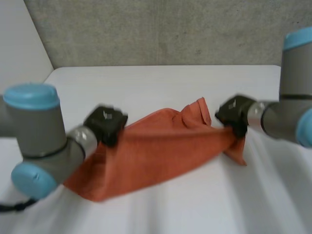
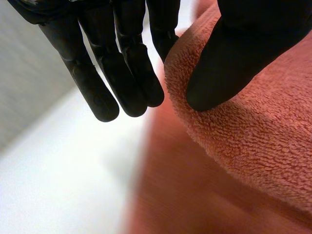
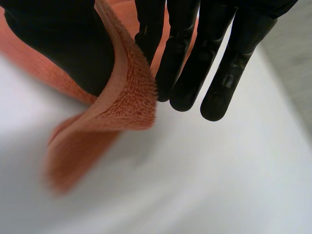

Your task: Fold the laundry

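Early in the fold, judging by the loose bunching: no clean crease yet. Orange terry-cloth towel [image 1: 161,151] stretched low over the white table [image 1: 146,83], across the middle of the frame, lower-left end seemingly resting on the surface. Gripped at its left end by the black left hand [image 1: 106,124], thumb on top and straight fingers [image 2: 122,73] behind the edge. Gripped at a right-end corner by the black right hand [image 1: 234,114], cloth nipped between thumb and straight fingers [image 3: 195,58]. Runs lengthwise from lower left to centre right, rising slightly. Left to do: spread flat, fold over, square up.
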### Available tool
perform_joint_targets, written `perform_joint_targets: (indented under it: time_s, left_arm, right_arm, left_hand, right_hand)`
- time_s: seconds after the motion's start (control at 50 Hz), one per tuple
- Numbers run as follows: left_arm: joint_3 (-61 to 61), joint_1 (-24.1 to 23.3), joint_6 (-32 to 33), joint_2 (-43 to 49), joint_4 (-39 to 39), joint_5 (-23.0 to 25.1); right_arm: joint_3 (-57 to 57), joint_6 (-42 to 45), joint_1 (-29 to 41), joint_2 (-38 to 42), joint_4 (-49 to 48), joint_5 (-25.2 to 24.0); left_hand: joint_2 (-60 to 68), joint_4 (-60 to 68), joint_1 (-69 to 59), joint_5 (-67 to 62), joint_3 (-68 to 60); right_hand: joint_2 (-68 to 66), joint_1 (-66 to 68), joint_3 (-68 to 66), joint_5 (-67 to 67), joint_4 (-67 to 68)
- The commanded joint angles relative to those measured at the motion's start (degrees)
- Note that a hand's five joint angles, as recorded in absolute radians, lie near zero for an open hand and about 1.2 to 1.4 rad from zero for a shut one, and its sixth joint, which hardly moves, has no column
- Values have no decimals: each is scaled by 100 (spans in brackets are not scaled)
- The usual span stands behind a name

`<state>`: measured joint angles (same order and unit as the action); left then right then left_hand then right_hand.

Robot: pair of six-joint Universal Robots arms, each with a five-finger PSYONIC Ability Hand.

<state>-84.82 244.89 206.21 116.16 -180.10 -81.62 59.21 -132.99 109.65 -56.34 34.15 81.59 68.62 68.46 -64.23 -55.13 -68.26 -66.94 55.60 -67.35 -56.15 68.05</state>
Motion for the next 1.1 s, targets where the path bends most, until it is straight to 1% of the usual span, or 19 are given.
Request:
perform_joint_targets:
  time_s: [0.02, 0.04, 0.08, 0.1, 0.12, 0.16, 0.18, 0.2, 0.22, 0.26, 0.3, 0.48, 0.62, 0.74, 0.88, 0.92, 0.94, 1.06, 1.1]
  left_arm:
    - [2400, 15, 612, 83, -1011, -668]
    - [2408, 15, 613, 82, -1018, -671]
    - [2619, 50, 666, -110, -1769, -793]
    - [2619, 50, 666, -111, -1774, -794]
    - [2498, 146, 674, -581, -2618, -968]
    - [2383, 173, 666, -716, -2783, -1004]
    - [2078, 217, 674, -935, -2985, -1083]
    - [2075, 217, 675, -937, -2987, -1084]
    - [1378, 252, 666, -1225, -3074, -1118]
    - [1030, 252, 648, -1350, -3066, -1128]
    - [426, 252, 640, -1525, -3048, -1119]
    - [-1651, 270, 640, -1588, -3101, -1049]
    - [-2188, 270, 613, -684, -3031, -1084]
    - [-2320, 270, 613, -515, -2776, -1066]
    - [-2320, 252, 631, -577, -2609, -1031]
    - [-2311, 252, 631, -629, -2609, -979]
    - [-2311, 270, 639, -691, -2600, -900]
    - [-2320, 534, 639, -832, -2565, -512]
    - [-2320, 875, 631, -946, -2486, -92]
  right_arm:
    - [-3263, -1100, 13, 730, -1324, 147]
    - [-3276, -1106, 13, 730, -1332, 147]
    - [-3678, -1578, -13, 713, -2004, 147]
    - [-3680, -1581, -14, 713, -2009, 147]
    - [-3645, -1859, 4, 608, -2452, 138]
    - [-3226, -2186, 13, 127, -3157, 165]
    - [-3223, -2187, 13, 124, -3160, 165]
    - [-2762, -2214, -13, -198, -3343, 121]
    - [-1922, -2205, -14, -654, -3432, 34]
    - [-1635, -2196, -5, -789, -3450, 7]
    - [-618, -2188, 4, -1175, -3476, -160]
    - [1660, -1828, 4, -1362, -3353, -301]
    - [2525, -1388, -57, -1178, -3327, -319]
    - [2692, -1344, -49, -914, -3318, -301]
    - [2718, -1396, -75, -905, -3318, -328]
    - [2692, -1449, -75, -948, -3318, -319]
    - [2692, -1449, -75, -957, -3318, -319]
    - [2692, -1449, -58, -957, -3344, -319]
    - [2701, -1449, -49, -949, -3336, -319]
  left_hand:
    - [1138, 1154, -1577, -1487, -1174]
    - [1138, 1154, -1577, -1487, -1174]
    - [1138, 1154, -1577, -1487, -1174]
    - [1138, 1154, -1577, -1487, -1174]
    - [1138, 1154, -1577, -1487, -1174]
    - [1138, 1154, -1577, -1487, -1174]
    - [1138, 1154, -1577, -1487, -1174]
    - [1138, 1154, -1577, -1487, -1174]
    - [1138, 1154, -1577, -1487, -1174]
    - [1138, 1154, -1577, -1487, -1174]
    - [1138, 1154, -1577, -1487, -1174]
    - [1138, 1154, -1577, -1487, -1174]
    - [1138, 1154, -1577, -1487, -1174]
    - [1138, 1154, -1577, -1487, -1174]
    - [-945, -929, 507, 596, 909]
    - [-3123, -3107, 2684, 2774, 3087]
    - [-3548, -3532, 3110, 3199, 3512]
    - [-4175, -4159, 3736, 3826, 4139]
    - [-4410, -4394, 3971, 4061, 4374]
  right_hand:
    - [-1306, 2440, -1265, -1385, 1195]
    - [-1306, 2440, -1265, -1385, 1195]
    - [-1306, 2440, -1265, -1385, 1195]
    - [-1306, 2440, -1265, -1385, 1195]
    - [-1306, 2440, -1265, -1385, 1195]
    - [-1306, 2440, -1265, -1385, 1195]
    - [-1306, 2440, -1265, -1385, 1195]
    - [-1306, 2440, -1265, -1385, 1195]
    - [-1306, 2440, -1265, -1385, 1195]
    - [-1306, 2440, -1265, -1385, 1195]
    - [-1306, 2440, -1265, -1385, 1195]
    - [-1306, 2440, -1265, -1385, 1195]
    - [-1306, 2440, -1265, -1385, 1195]
    - [-1306, 2440, -1265, -1385, 1195]
    - [-1306, 2440, -1265, -1385, 1195]
    - [-1306, 2440, -1265, -1385, 1195]
    - [-1306, 2440, -1265, -1385, 1195]
    - [-1306, 2440, -1265, -1385, 1195]
    - [-1306, 2440, -1265, -1385, 1195]
